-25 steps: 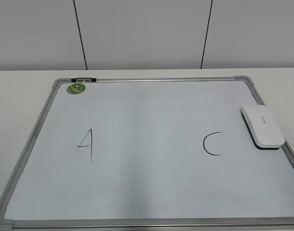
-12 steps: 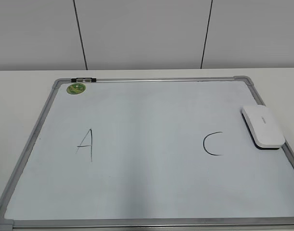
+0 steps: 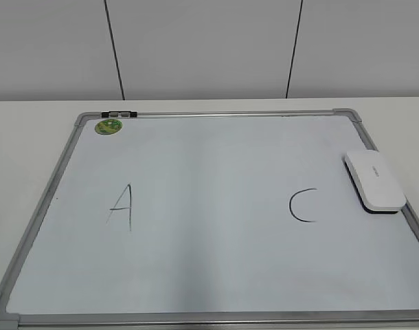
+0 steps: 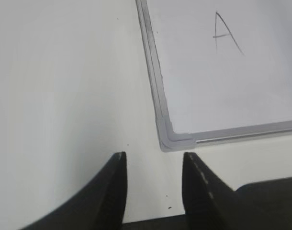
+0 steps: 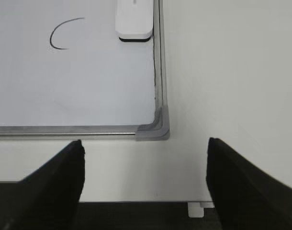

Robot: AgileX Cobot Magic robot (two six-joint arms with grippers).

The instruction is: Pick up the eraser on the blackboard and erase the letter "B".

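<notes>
The blackboard (image 3: 216, 206) is a white board with a grey frame, lying flat on the table. The white eraser (image 3: 374, 181) lies on its right edge, beside the "C" (image 3: 302, 206); it also shows in the right wrist view (image 5: 134, 19). An "A" (image 3: 121, 206) is on the left. No letter "B" shows between them. My left gripper (image 4: 153, 160) is open and empty over the table, near the board's front left corner (image 4: 172, 139). My right gripper (image 5: 146, 148) is open wide and empty, near the front right corner (image 5: 155, 127). Neither gripper shows in the exterior view.
A small round green magnet (image 3: 108, 126) sits at the board's far left corner, beside a black clip (image 3: 119, 113) on the frame. The white table (image 3: 31, 137) surrounds the board. A panelled wall stands behind.
</notes>
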